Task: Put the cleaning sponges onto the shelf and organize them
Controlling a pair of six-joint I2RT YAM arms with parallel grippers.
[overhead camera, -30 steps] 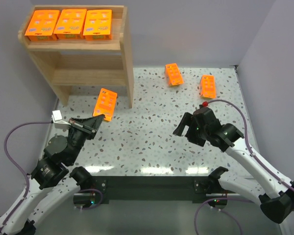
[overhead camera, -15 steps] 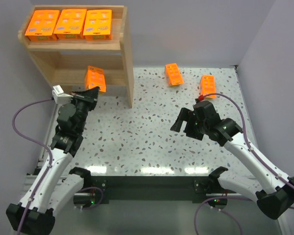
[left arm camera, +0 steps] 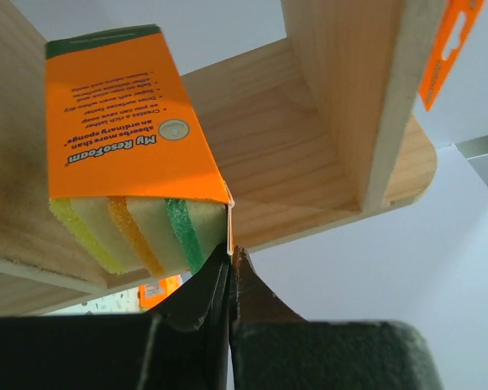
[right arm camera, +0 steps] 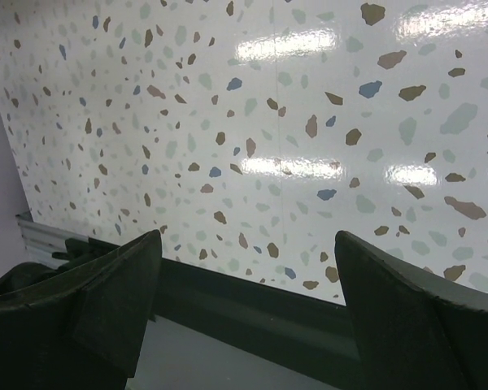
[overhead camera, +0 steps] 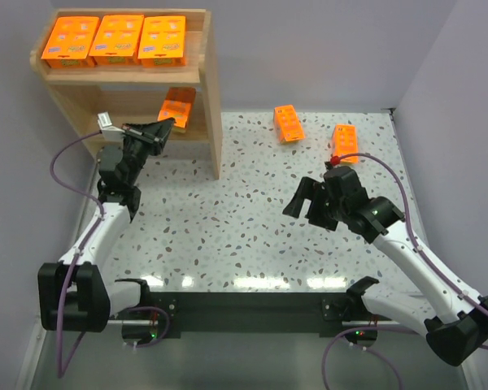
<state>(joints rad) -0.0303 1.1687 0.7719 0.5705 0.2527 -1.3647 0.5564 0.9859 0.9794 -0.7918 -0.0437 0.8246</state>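
Moved since the prior frame: left gripper and held pack, level and forward into the lower tier's opening.
Speckled table – bears two loose packs, orange, at the far right, well apart from the shelf.
Shelf: pale wood, two tiers; three packs side by side on top; its right panel is just beside the held pack.
Right gripper – jaws spread wide, nothing between them, over the table.
Left gripper: jaws clenched on the pack's edge.
Held pack: orange sleeve, with yellow, orange and green sponge edges showing at the open end.
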